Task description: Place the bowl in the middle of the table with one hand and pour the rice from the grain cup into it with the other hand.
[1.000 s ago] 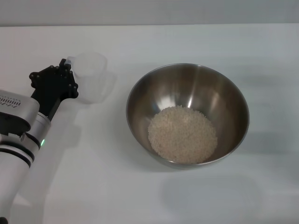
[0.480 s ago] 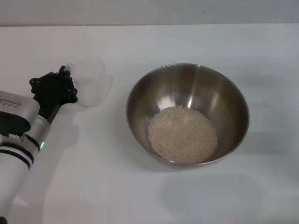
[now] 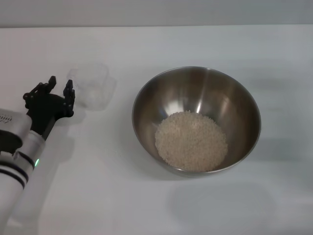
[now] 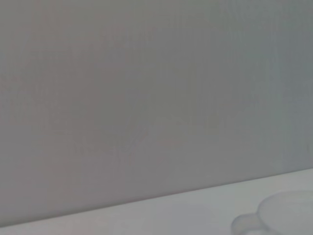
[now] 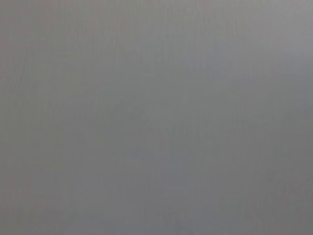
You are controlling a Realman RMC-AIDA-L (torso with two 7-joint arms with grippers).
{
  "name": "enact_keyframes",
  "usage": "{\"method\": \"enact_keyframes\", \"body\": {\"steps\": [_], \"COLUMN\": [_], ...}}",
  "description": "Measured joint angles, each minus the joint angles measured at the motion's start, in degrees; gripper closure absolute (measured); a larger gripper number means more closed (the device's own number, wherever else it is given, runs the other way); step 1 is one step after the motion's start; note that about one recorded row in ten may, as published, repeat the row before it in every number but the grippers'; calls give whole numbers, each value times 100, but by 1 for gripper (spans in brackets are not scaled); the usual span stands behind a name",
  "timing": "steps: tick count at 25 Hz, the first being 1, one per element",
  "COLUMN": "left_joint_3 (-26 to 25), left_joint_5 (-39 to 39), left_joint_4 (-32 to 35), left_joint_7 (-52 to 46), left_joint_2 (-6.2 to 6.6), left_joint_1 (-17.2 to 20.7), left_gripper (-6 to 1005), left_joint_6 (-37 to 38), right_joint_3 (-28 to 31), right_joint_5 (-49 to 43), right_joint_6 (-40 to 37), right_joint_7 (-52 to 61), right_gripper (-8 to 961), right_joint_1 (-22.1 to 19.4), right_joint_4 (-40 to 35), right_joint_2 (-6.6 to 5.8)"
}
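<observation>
Left gripper [image 3: 57, 88] open, holding nothing, just beside cup [image 3: 91, 86]. Cup empty, upright on table [image 3: 98, 186]: light, thin, slippery plastic; best gripped by handle. Rice [image 3: 191, 141] in bowl [image 3: 146, 100]. Right gripper out of view.

Shiny grey steel bowl [image 3: 196, 120] with off-white rice [image 3: 191, 141] inside, see-through clear cup [image 3: 91, 85], plain white counter [image 3: 146, 196], and a black left hand [image 3: 59, 89].

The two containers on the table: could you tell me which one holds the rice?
The steel bowl holds the rice; the clear grain cup looks empty.
</observation>
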Motion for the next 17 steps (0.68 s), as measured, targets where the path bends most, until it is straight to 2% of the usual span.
{"method": "enact_keyframes", "body": {"steps": [6, 9, 11, 15, 17], "left_joint_3": [48, 97, 253, 508, 561], "left_joint_5": [32, 44, 58, 64, 61], "left_joint_4": [13, 22, 74, 221, 243], "left_joint_7": [-89, -97, -98, -147, -219], "left_joint_2": [13, -3, -10, -9, 0], "left_joint_1": [372, 713, 925, 1015, 1002], "left_gripper": [638, 595, 577, 559, 559], "left_joint_6": [542, 1214, 1960, 2854, 3002], "right_joint_3": [-1, -76, -233, -488, -634], "right_joint_5": [-4, -14, -22, -23, -22], "right_joint_6": [35, 51, 135, 437, 607], "right_joint_7": [-13, -11, -10, 3, 4], "right_gripper": [220, 220, 220, 220, 220], "right_joint_1": [64, 87, 87, 139, 220], "right_joint_4": [11, 32, 34, -29, -47], "right_joint_2": [0, 1, 10, 29, 30]}}
